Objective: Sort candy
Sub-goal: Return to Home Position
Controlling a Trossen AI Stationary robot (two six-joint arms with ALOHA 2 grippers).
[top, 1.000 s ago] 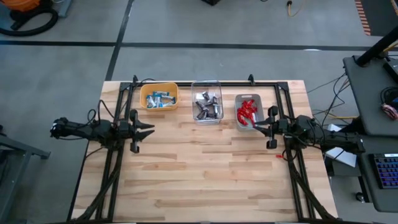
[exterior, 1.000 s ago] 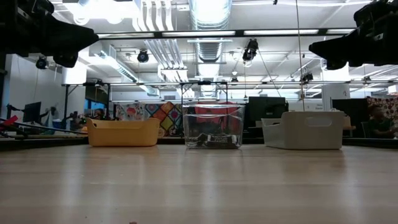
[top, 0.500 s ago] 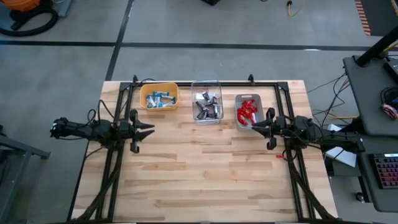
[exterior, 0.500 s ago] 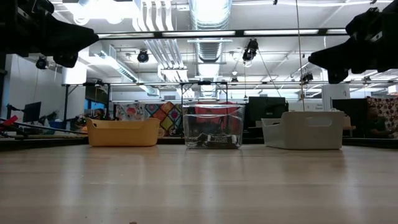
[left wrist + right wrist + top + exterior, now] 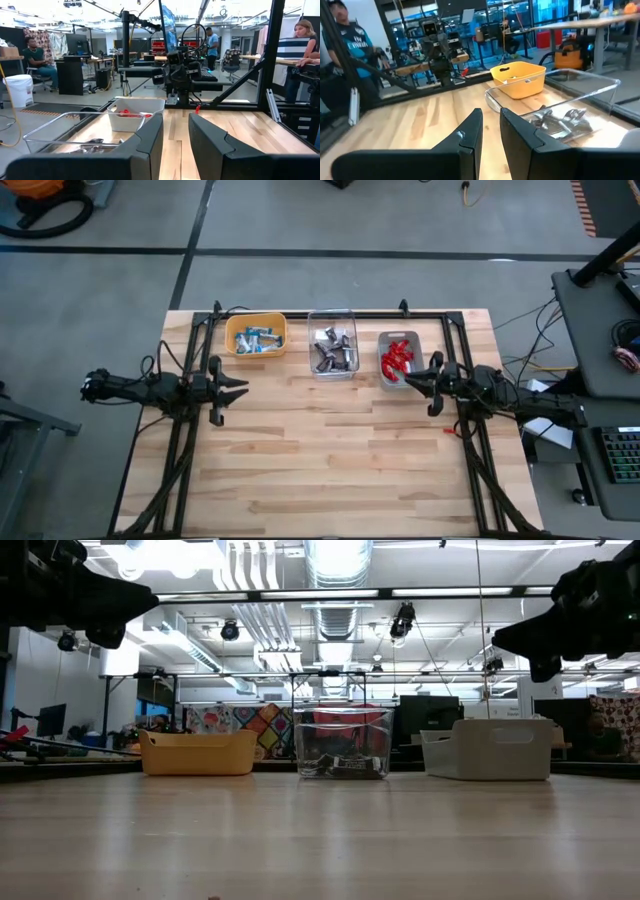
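From above, the candy point(image 5: 397, 358) sits sorted in the far bins point(image 5: 229, 337), my left gripper point(image 5: 238, 388) and right gripper point(image 5: 415, 383) empty with jaws apart at either side; the low view shows both raised; both wrist views agree, so homing, I judge, just needs a clean retreat

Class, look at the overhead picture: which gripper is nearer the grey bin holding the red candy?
Right. The right gripper hangs at the edge of the grey bin; the left gripper is far off, near the yellow bin.
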